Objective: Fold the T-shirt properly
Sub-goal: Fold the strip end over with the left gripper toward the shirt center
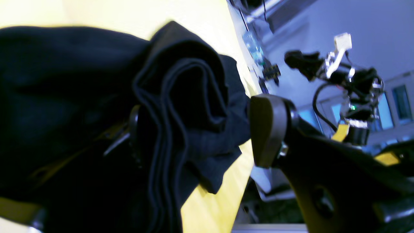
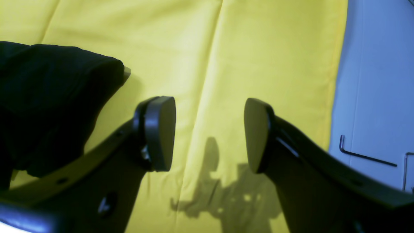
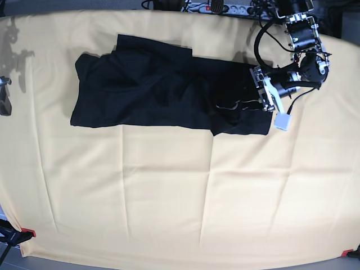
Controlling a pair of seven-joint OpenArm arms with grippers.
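Observation:
The black T-shirt (image 3: 152,90) lies partly folded along the far side of the yellow cloth (image 3: 169,191). My left gripper (image 3: 239,102) sits at the T-shirt's right end. In the left wrist view its jaws stand wide apart around a bunched stack of folded T-shirt layers (image 1: 181,106). One pad (image 1: 268,129) shows just right of the fabric, and the other finger is mostly hidden under it. My right gripper (image 2: 210,132) hovers open over bare yellow cloth (image 2: 258,48) with nothing between its fingers. A black T-shirt edge (image 2: 48,97) lies to its left.
Two Allen keys (image 2: 365,155) lie on the white surface (image 2: 378,81) right of the cloth. A power strip and cables (image 3: 225,7) run along the far edge. Red clamps (image 3: 28,232) hold the cloth's near corners. Another arm's links (image 1: 343,81) show past the table edge.

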